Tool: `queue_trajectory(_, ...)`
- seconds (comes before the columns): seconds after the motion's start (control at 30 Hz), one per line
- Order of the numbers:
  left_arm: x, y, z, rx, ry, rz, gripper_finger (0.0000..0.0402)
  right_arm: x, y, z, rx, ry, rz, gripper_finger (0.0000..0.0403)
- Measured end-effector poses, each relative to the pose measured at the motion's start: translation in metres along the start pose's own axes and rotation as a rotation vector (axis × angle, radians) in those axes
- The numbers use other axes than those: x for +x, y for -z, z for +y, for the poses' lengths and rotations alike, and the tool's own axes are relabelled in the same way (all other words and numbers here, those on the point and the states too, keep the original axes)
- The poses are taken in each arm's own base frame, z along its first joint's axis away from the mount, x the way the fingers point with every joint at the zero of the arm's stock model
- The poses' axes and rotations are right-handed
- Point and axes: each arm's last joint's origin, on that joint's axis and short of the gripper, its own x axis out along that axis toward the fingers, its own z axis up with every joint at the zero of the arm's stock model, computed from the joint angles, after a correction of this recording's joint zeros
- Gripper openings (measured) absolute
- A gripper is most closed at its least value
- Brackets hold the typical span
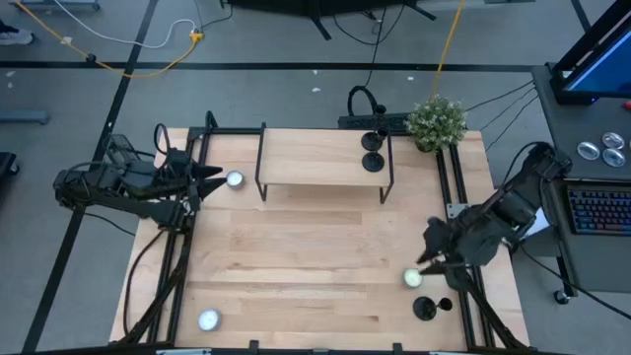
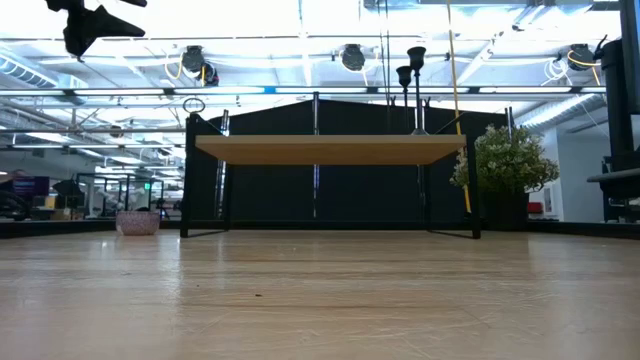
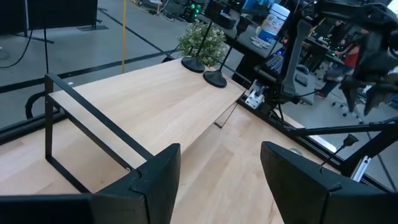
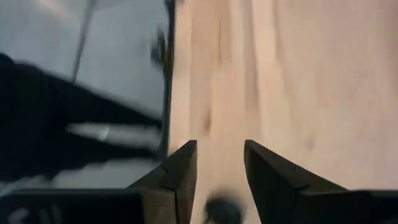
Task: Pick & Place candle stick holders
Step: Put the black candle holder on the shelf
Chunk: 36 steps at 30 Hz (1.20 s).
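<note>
Presently the right gripper (image 1: 431, 260), fingers apart, hangs just beside one candle stick holder (image 1: 426, 309) near the table's edge; two more (image 1: 373, 163) stand on the shelf (image 1: 315, 163). Left gripper (image 1: 212, 179) open, waiting.

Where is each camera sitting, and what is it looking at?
High view: above, looking straight down on the table; both arms show, left gripper and right gripper.
Low view: at tabletop height, facing the shelf.
Left wrist view: on the left arm, past its open fingers toward the shelf.
Right wrist view: on the right arm, looking down past its open fingers.
Shared: two candle holders on the shelf appear in the high, low and left wrist views.
</note>
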Motion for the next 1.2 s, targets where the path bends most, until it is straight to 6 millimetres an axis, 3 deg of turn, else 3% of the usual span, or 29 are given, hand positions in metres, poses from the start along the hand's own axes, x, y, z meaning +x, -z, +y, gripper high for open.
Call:
queue_trajectory(0.23,0.000,0.000,0.000,0.002,0.000,0.000,0.0230,0.008,0.017,0.002,0.327,0.008,0.375,0.0088)
queue_trajectory(0.53,0.000,0.000,0.000,0.003,0.000,0.000,0.0230,-0.003,0.026,0.007,0.431,-0.022,0.406,0.0069)
queue_trajectory(0.7,0.000,0.000,0.000,0.000,0.006,0.004,0.0230,-0.003,0.030,0.010,0.466,-0.013,0.422,0.0101)
queue_trajectory(1.0,0.000,0.000,-0.001,-0.004,0.021,0.015,0.0230,-0.003,0.039,0.015,0.474,0.020,0.382,0.0194)
queue_trajectory(1.2,0.000,0.000,-0.001,-0.001,0.021,0.014,0.0230,0.006,0.044,0.021,0.471,0.062,0.393,0.0210)
